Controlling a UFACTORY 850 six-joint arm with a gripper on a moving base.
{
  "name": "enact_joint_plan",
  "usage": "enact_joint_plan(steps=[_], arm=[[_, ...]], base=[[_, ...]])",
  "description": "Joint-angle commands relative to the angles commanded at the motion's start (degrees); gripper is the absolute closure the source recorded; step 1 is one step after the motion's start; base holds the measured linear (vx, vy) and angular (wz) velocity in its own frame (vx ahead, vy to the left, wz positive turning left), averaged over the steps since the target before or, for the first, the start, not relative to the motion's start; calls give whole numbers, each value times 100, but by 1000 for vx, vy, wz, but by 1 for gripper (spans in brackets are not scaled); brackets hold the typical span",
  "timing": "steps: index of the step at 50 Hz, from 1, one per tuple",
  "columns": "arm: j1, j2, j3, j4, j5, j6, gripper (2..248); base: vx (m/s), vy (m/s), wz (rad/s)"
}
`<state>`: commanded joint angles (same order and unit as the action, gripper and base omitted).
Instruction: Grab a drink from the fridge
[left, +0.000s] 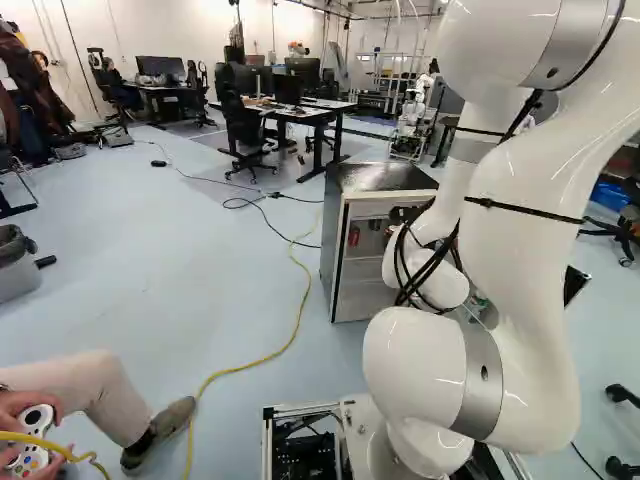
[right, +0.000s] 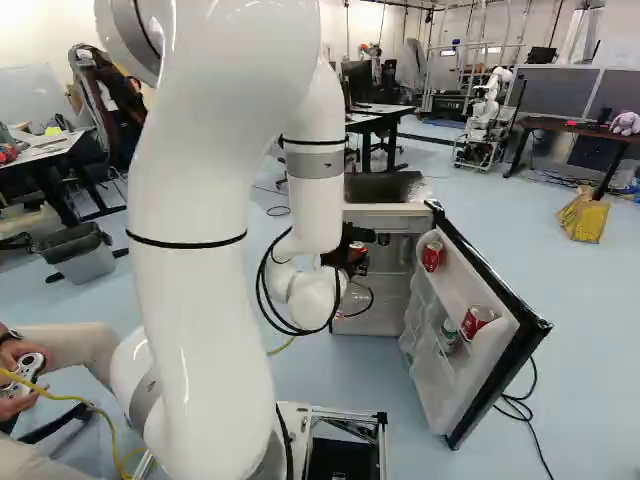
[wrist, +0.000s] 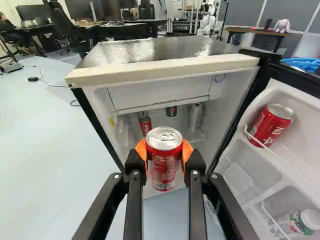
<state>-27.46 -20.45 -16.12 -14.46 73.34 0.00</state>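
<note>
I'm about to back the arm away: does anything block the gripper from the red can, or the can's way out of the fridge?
Nothing visible does: the gripper holds the red can between its pads, and the fridge door stands open beside the can's way out, not across it.

Pale blue floor (left: 200, 270): long, thin yellow cable (left: 252, 365) winding across
Left of the right base view: grey plastic bin (right: 88, 264)
Right of that view: brown-topped desk (right: 565, 127) bearing a pale plush toy (right: 625, 123); crumpled yellow bag (right: 584, 218) nearby
Background: another robot (right: 486, 112), white
</note>
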Motion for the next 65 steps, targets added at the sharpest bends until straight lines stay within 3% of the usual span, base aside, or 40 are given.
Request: enact_joint_plan(steps=[65], arm=[[209,860,-220,86,-1149,0,162]], base=[[0,0,0]])
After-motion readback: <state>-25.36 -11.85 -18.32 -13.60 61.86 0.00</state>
